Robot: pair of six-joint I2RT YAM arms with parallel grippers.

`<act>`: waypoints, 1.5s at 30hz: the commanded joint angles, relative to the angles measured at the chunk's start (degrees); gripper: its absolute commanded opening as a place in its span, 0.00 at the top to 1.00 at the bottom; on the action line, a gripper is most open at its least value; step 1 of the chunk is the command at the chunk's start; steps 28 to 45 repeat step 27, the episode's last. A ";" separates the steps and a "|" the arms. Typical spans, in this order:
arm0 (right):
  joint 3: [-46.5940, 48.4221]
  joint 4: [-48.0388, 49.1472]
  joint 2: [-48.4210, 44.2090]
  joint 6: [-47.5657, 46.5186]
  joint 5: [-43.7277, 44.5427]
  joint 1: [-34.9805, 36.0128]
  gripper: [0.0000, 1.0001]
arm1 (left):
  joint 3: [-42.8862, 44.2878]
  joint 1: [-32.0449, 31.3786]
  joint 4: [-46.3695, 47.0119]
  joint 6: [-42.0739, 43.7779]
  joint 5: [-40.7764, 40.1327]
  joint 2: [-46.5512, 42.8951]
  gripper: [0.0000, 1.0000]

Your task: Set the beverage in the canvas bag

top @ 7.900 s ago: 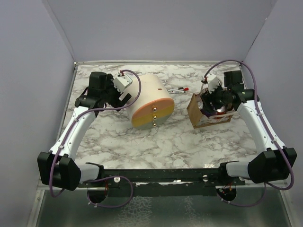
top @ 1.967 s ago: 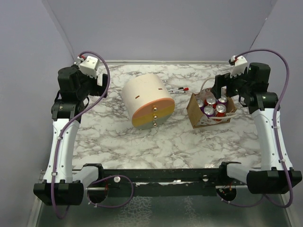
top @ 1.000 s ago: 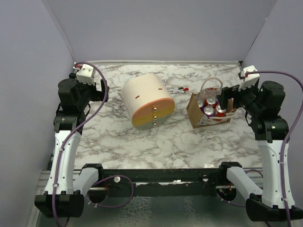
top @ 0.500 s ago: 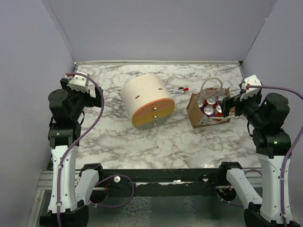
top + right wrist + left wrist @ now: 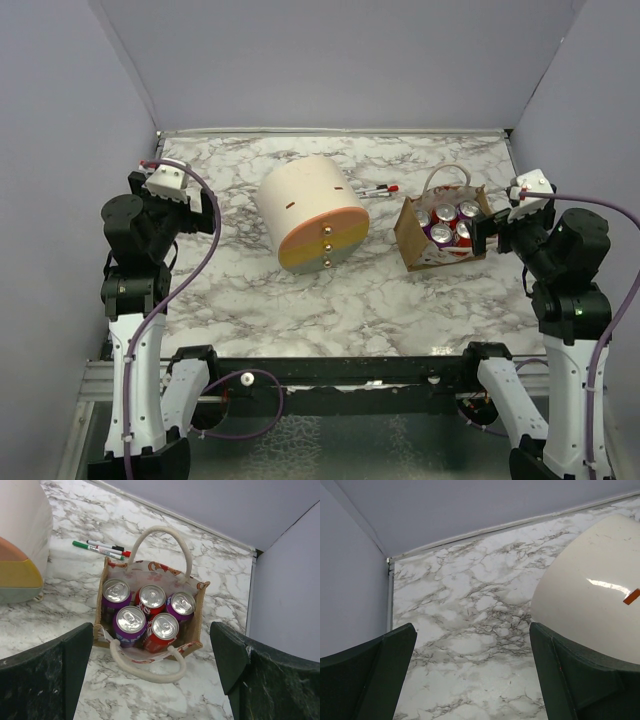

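Observation:
The canvas bag (image 5: pixel 410 240) stands upright on the marble table at the right, its pale loop handles splayed front and back. Inside it several beverage cans (image 5: pixel 446 224) stand upright, purple and red ones. In the right wrist view the cans (image 5: pixel 131 620) fill the bag (image 5: pixel 199 611) from above. My right gripper (image 5: pixel 481 231) hangs open just right of the bag, above it, holding nothing; its fingers (image 5: pixel 151 630) frame the bag. My left gripper (image 5: pixel 204 206) is open and empty at the far left, apart from everything; in its own view the left gripper (image 5: pixel 471 630) has bare table between its fingers.
A large cream-and-orange cylinder (image 5: pixel 311 213) lies on its side mid-table; its cream wall (image 5: pixel 592 607) shows at the right of the left wrist view. Three markers (image 5: pixel 376 189) lie to the right of it, left of the bag. Grey walls close in the table on three sides.
Both arms have moved up and outward. The right gripper has moved away from the bag. Both stay open. The bag and cans have not moved.

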 commanded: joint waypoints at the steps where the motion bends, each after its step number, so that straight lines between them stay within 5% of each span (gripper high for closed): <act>1: -0.06 0.52 -1.44 -0.80 0.58 -0.64 0.00 | -0.20 0.50 -1.07 0.51 3.48 -0.86 0.01; 45: -2.00 0.23 -3.11 -0.39 1.22 -0.73 0.00 | 0.71 1.63 -2.57 0.97 1.00 -2.12 0.01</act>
